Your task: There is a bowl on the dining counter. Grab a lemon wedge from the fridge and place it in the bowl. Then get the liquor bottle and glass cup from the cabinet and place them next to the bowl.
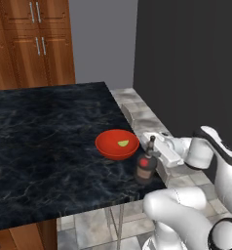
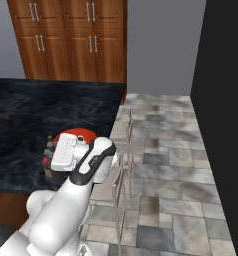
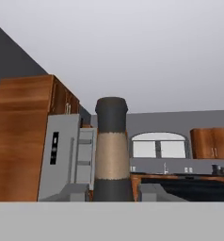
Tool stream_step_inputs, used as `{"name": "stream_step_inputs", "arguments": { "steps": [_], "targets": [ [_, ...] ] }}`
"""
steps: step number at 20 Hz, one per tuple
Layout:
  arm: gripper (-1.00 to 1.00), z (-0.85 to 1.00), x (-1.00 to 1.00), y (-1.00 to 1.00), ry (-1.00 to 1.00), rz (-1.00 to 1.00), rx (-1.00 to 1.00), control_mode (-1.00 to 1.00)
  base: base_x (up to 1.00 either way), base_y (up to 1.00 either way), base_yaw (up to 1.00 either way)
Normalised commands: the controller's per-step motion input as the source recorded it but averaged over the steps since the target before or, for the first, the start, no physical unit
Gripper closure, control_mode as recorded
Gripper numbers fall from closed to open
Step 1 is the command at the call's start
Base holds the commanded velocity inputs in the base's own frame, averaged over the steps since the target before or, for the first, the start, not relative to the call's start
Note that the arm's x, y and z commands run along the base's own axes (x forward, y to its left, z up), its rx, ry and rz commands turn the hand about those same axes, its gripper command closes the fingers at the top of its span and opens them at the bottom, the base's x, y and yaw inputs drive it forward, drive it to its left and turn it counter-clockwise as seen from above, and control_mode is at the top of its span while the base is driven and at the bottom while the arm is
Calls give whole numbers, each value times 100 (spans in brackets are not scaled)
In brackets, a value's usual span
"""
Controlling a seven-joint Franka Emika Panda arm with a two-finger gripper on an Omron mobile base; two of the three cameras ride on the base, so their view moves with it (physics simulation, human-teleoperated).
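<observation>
The jaws [image 1: 152, 149] are clamped on the liquor bottle [image 1: 146, 167] by its thin neck, so it stays upright. Bottle is held just above the tabletop [image 1: 45, 136] edge, right next to the red bowl [image 1: 108, 146] w/ lemon wedge [image 1: 123, 143] inside

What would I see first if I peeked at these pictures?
You'd first spot the shiny red bowl near the corner of the black dining counter, with a little lemon wedge lying inside it. Right beside the bowl a dark liquor bottle hangs just above the counter, and the robot's gripper is closed around its thin neck. Behind the counter, brown wooden cupboard doors fill the wall.
</observation>
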Motion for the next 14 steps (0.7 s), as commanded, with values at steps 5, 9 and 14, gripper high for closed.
{"name": "stream_step_inputs", "arguments": {
  "steps": [5,9,14],
  "targets": [
    [100,-16,24,-1,-4,5,0,-100,0,0,0],
    [100,-27,4,0,-10,2,-1,-100,0,0,0],
    [100,-19,0,0,-5,0,-4,-100,0,0,0]
  ]
}}
